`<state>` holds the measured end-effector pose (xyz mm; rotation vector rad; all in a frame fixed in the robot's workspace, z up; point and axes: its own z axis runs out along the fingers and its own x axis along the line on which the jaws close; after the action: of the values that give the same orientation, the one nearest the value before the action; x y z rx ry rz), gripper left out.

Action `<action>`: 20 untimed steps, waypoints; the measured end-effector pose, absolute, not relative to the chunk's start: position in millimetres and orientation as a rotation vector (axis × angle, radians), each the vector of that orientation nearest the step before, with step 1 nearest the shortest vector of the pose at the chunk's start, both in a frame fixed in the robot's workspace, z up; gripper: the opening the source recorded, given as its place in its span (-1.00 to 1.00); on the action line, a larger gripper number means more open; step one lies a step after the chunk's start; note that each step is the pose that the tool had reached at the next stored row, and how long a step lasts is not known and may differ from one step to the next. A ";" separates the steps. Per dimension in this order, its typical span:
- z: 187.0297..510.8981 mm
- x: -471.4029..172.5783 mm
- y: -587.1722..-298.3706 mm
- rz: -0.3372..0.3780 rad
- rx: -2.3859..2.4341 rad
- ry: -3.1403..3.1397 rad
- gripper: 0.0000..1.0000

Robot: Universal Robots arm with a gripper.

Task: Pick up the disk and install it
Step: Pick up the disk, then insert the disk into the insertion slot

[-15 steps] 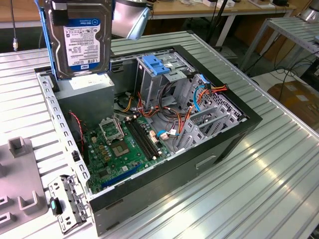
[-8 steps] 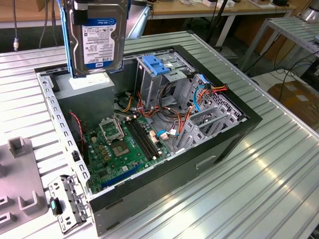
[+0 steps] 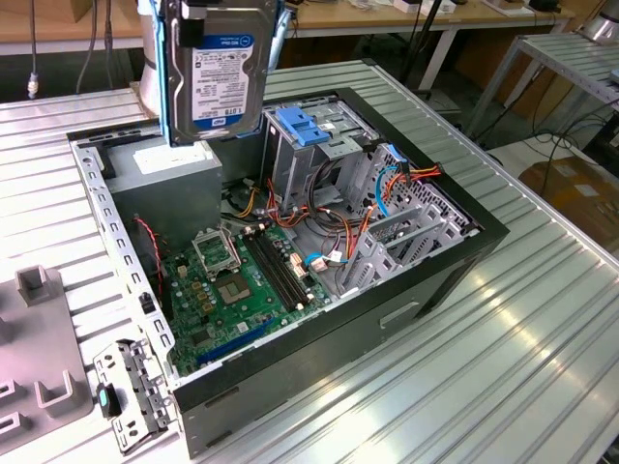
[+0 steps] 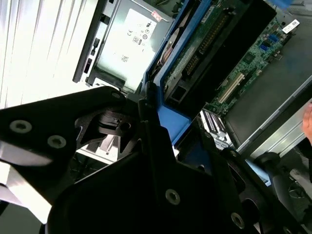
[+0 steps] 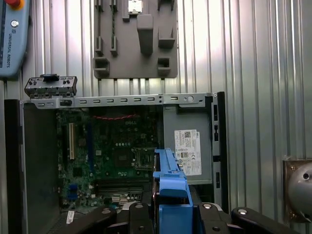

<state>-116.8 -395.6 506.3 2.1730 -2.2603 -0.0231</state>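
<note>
exterior view, disk: the disk [image 3: 215,72] hangs upright, label showing, above the corner of the open case [image 3: 464,251] where the grey box [image 3: 179,169] sits
exterior view, snag risk: loose cables [image 3: 387,184] beside the drive cage [image 3: 319,145] inside the case could catch a rail imo
second wrist view, hand: gripper [image 4: 168,122] clamped on the disk's end
first wrist view, drop risk: disk edge-on over the case; a bump on the case wall might twist it loose onto the motherboard [image 5: 112,151]
</note>
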 end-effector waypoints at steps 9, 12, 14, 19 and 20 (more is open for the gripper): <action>505.8 -96.9 -392.6 -0.023 2.173 -2.260 -0.26; 505.2 -96.7 -392.5 -0.023 2.173 -2.260 -0.26; 505.2 -96.7 -392.5 -0.023 2.173 -2.260 -0.26; 505.1 -96.6 -392.6 -0.023 2.173 -2.260 -0.26; 505.2 -96.7 -392.9 -0.023 2.173 -2.260 -0.26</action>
<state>-96.7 -392.9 505.2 2.1728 -2.2601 -0.0226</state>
